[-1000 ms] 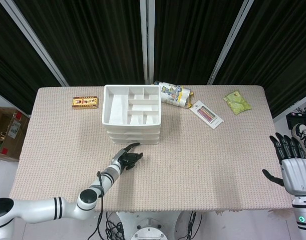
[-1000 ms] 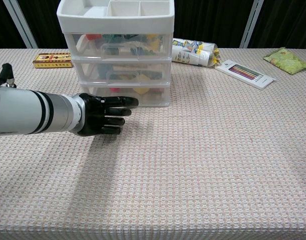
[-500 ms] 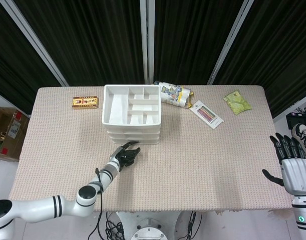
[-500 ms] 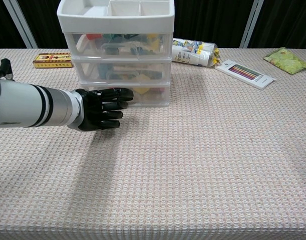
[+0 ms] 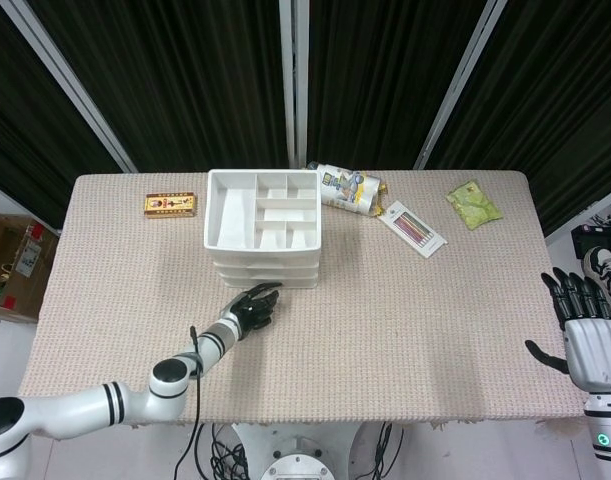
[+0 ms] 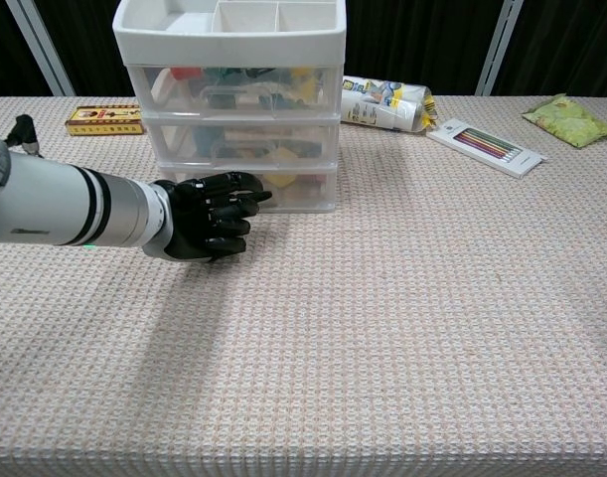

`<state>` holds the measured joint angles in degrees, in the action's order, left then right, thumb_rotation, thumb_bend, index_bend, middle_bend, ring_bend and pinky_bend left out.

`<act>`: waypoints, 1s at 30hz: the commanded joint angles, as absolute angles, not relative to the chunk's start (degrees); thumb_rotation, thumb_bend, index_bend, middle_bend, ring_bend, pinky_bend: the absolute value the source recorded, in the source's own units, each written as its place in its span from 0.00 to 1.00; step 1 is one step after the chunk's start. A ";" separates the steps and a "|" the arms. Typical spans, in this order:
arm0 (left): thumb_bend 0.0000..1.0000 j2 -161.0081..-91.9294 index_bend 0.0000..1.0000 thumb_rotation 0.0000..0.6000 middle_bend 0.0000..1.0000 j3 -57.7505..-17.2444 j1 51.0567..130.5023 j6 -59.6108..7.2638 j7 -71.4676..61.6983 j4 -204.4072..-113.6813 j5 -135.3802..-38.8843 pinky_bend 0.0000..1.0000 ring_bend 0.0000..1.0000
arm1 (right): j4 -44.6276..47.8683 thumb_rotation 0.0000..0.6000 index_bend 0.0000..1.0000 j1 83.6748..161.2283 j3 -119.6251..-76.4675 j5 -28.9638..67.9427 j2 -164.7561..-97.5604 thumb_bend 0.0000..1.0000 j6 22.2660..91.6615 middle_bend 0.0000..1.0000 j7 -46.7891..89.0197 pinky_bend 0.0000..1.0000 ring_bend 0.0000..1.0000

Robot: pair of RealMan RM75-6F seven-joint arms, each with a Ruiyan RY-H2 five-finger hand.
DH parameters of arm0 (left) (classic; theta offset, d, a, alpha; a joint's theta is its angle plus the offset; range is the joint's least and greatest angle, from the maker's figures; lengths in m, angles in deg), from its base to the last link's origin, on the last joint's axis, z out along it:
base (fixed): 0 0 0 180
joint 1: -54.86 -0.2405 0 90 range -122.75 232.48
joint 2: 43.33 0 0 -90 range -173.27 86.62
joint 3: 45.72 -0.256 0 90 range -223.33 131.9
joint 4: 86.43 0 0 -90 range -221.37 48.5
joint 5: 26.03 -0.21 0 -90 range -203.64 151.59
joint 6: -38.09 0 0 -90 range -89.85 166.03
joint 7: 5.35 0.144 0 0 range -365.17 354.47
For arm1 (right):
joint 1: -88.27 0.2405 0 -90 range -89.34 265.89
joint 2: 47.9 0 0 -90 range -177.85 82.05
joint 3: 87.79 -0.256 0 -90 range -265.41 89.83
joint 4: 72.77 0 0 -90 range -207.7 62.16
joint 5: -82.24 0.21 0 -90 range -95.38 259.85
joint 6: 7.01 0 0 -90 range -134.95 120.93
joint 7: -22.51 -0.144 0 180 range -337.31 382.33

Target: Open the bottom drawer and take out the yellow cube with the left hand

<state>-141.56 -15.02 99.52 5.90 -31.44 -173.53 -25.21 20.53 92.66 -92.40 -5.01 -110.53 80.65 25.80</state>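
A white three-drawer organiser (image 5: pixel 262 228) (image 6: pixel 231 109) stands at the table's back centre, its drawers closed. Through the clear front of the bottom drawer (image 6: pixel 283 189) a yellow shape (image 6: pixel 279 183) shows. My left hand (image 5: pixel 251 308) (image 6: pixel 210 215), black with a white forearm, hovers just in front of the bottom drawer, fingers together and slightly curled, tips close to the drawer's handle, holding nothing. My right hand (image 5: pixel 583 325) stays at the table's right edge, fingers spread and empty.
A small orange box (image 5: pixel 171 205) (image 6: pixel 103 120) lies left of the organiser. A snack bag (image 5: pixel 350 189) (image 6: pixel 384 102), a pencil set (image 5: pixel 412 228) (image 6: pixel 488 145) and a green packet (image 5: pixel 473 204) (image 6: pixel 566 119) lie to its right.
My left hand has moved toward the organiser and its bottom drawer, its fingers curling a little. The right hand has barely shifted.
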 commanded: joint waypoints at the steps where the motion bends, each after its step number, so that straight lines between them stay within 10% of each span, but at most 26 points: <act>1: 0.46 -141.40 0.37 1.00 0.81 -15.09 100.02 6.86 -31.89 -172.96 -24.48 1.00 0.91 | 20.53 1.00 0.00 92.54 -92.42 -4.92 -110.45 0.06 80.78 0.04 25.70 0.00 0.00; 20: 0.50 -138.25 0.43 1.00 0.81 -18.37 99.16 10.45 -34.56 -176.31 -23.99 1.00 0.91 | 20.13 1.00 0.00 92.80 -92.37 -4.97 -110.81 0.06 80.04 0.04 25.48 0.00 0.00; 30: 0.50 -135.12 0.08 1.00 0.73 -21.04 97.57 4.54 -32.29 -184.05 -31.14 1.00 0.85 | 19.94 1.00 0.00 92.71 -92.31 -5.30 -110.79 0.06 80.31 0.04 25.03 0.00 0.00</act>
